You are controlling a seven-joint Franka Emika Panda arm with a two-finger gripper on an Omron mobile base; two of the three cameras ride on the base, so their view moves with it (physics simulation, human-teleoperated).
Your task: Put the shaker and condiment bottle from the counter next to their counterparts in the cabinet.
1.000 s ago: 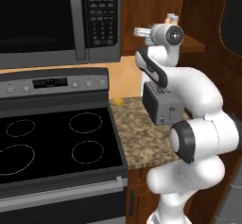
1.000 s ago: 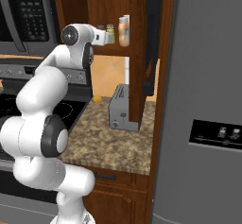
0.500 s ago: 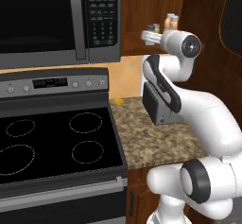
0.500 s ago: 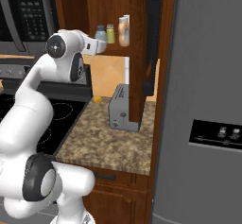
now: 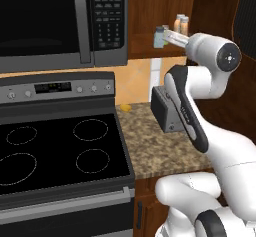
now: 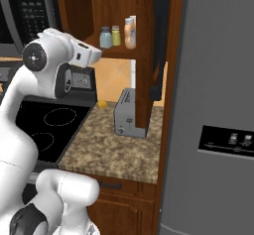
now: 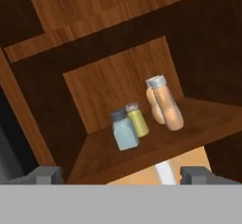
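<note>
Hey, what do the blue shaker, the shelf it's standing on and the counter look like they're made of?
Shaker: likely glass or plastic, pale blue and slightly see-through, with a dull grey cap.
Shelf: wood, reddish-brown with visible grain, satin finish.
Counter: probably granite, speckled brown and tan; as everything here is rendered, that is a guess.

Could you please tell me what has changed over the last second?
The gripper has backed away from the cabinet shelf, open and empty. The blue shaker, yellow-green shaker and orange bottles stayed standing on the shelf; the toaster stayed on the counter.
</note>
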